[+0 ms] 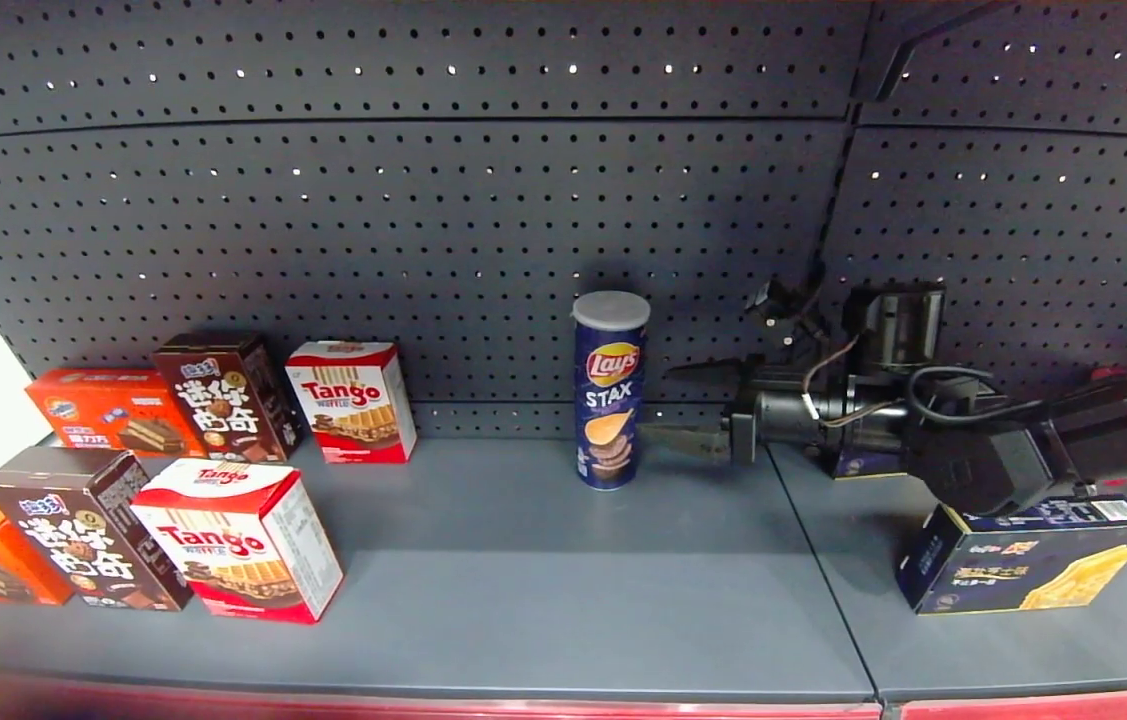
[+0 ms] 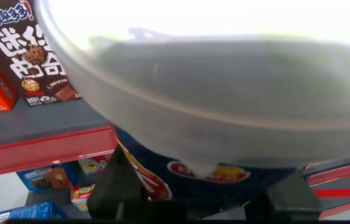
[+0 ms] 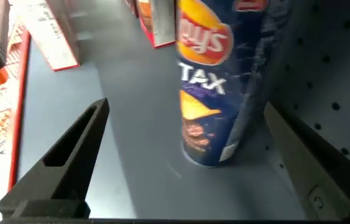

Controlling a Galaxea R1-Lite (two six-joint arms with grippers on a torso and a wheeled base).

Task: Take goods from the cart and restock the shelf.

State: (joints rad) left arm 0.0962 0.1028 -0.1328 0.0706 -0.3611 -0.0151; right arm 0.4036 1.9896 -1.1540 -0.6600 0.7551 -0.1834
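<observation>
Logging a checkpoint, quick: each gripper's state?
Left gripper: shut on a lidded can.
Right gripper: open, beside the standing can.

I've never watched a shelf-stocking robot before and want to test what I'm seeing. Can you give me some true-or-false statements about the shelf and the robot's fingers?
1. The blue chips can on the shelf stands upright. True.
2. The right gripper has its fingers clamped on that can. False: they are spread open and not gripping it.
3. Two red-and-white wafer boxes stand to the can's left. True.
4. The dark blue box lies to the can's left. False: it lies to the right, below the right arm.
5. The left gripper is empty. False: it holds a second blue can with a clear lid.
</observation>
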